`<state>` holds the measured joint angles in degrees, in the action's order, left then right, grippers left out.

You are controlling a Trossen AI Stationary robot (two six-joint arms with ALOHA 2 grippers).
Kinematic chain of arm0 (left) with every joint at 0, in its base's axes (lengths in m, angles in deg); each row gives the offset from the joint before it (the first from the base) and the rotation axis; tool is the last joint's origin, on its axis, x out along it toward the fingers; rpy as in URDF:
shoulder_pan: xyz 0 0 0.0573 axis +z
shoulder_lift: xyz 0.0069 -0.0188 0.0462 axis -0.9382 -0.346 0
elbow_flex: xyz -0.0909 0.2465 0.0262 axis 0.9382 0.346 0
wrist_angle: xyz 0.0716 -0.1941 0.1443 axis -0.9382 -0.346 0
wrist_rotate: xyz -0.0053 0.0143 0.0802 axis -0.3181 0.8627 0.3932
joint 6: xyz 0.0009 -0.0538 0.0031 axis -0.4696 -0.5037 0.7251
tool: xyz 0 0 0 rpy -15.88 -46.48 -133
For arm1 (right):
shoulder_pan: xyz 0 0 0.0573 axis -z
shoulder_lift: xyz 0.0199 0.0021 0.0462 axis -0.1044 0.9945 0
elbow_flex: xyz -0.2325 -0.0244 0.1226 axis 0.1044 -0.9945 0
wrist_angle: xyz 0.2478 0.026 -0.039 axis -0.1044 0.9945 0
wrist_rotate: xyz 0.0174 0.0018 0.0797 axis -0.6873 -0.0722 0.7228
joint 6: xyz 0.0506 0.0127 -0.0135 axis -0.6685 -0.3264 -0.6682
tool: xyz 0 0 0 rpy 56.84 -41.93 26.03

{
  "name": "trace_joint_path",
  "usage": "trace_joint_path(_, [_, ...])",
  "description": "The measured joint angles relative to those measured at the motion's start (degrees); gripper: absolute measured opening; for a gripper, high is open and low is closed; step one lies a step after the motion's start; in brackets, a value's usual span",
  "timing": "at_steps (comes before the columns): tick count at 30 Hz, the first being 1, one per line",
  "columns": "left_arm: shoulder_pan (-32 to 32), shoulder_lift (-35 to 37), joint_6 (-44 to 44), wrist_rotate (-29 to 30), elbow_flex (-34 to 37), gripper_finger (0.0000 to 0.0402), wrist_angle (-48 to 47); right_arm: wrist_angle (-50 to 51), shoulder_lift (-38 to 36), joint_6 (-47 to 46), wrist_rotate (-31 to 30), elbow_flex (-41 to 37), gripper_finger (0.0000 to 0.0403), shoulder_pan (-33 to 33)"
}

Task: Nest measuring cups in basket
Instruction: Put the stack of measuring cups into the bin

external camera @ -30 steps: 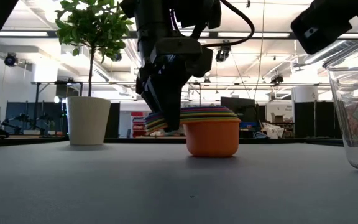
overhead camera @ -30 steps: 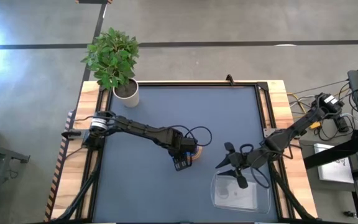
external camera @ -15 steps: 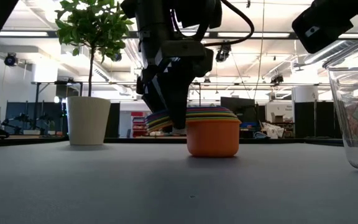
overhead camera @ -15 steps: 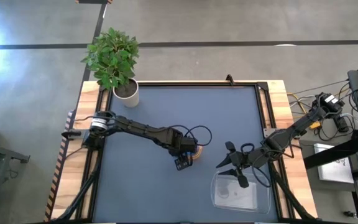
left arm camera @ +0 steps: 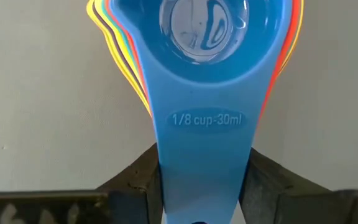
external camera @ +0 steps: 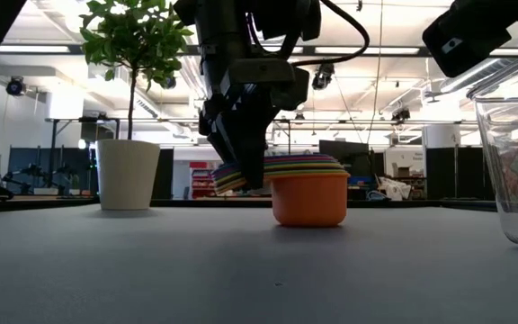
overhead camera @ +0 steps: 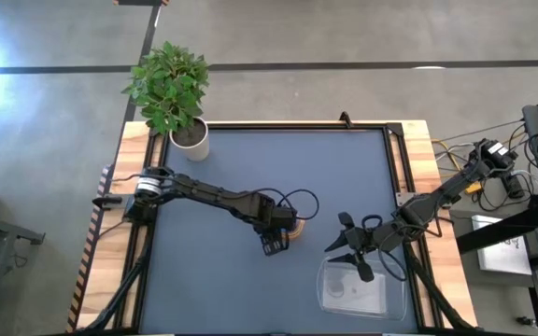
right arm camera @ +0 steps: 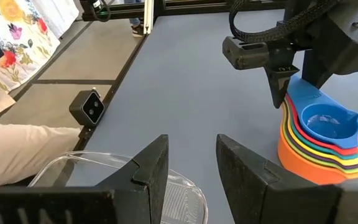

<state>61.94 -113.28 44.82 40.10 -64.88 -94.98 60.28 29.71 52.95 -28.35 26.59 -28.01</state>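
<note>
Left hand (left arm camera: 199,202) pinches the stacked measuring cups' (right arm camera: 324,140) handles mid-table, basket (overhead camera: 362,287) well apart.

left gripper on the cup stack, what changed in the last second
The left gripper opened briefly around the stacked handles, then closed on them again; the measuring cups barely shifted on the table. The right gripper stayed above the basket.

The desk (overhead camera: 222,168) carries a plant pot (overhead camera: 191,138) at its corner, stacked cups (overhead camera: 292,231) toward the middle, and a clear tray (overhead camera: 362,289) well beyond them.
</note>
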Motion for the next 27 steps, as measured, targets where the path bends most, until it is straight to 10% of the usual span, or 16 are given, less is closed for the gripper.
trace_joint_path(13, [-0.66, 1.01, 1.32, -1.64, -2.26, 0.013, -0.32, 3.22, -4.08, 0.04, -0.77, -0.02, 0.0123, -1.98])
trace_joint_path(27, [-6.56, 1.7, 1.88, -1.66, -15.86, 0.013, -2.91, 13.18, -20.34, -0.03, -17.22, -0.02, 0.0123, -7.3])
